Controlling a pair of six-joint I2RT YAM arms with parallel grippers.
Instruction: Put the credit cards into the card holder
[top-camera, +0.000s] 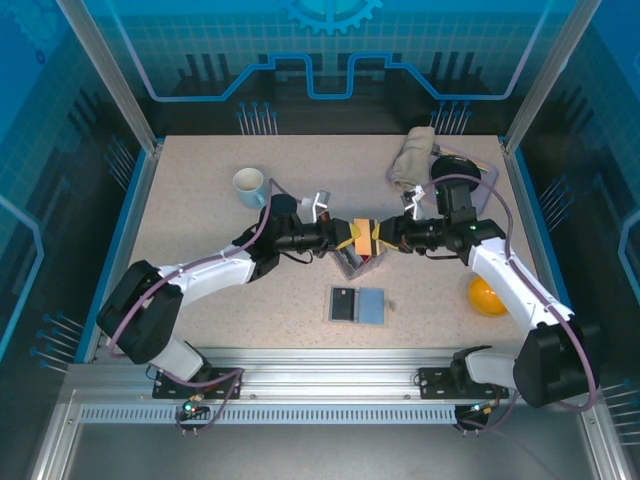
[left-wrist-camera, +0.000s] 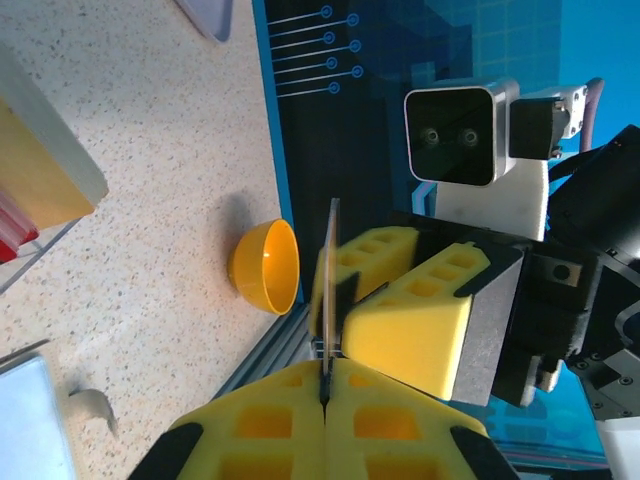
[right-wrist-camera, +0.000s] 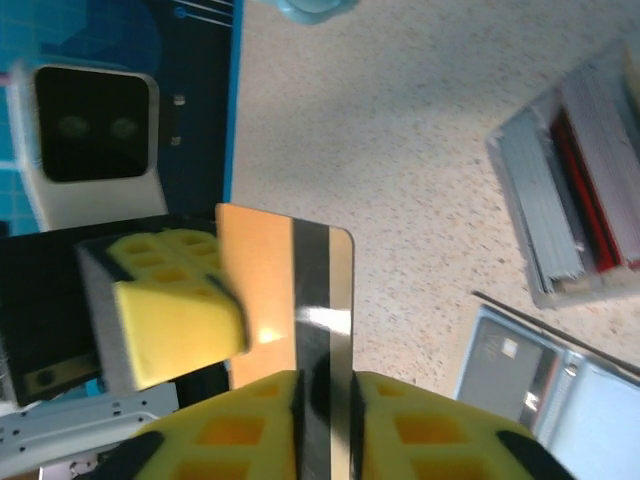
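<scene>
Handover in mid-air over counter (top-camera: 200, 215) centre. Tan card (right-wrist-camera: 270, 290) hangs between the two pincers, clear of the surface.

Left pincer (left-wrist-camera: 325, 395) is clenched on it. Its own view shows the card edge-on, pinched between the pads.

Right pincer (right-wrist-camera: 325, 400) is released. Its jaws stand a little apart with the card's dark stripe face-on in the gap, so I see no pinch from that side.

Judgement: the card is crossing arms so the left can carry it at a better angle for insertion.

Holder (top-camera: 357, 303) lies opened flat at 6 o'clock of the pincers, panels up to receive. Cannot tell whether its dark left panel is a card.

Other cards (right-wrist-camera: 585, 170) stand on edge between grip and holder.

Next, likely: right backs off toward 3 o'clock, left lowers toward 6.
</scene>
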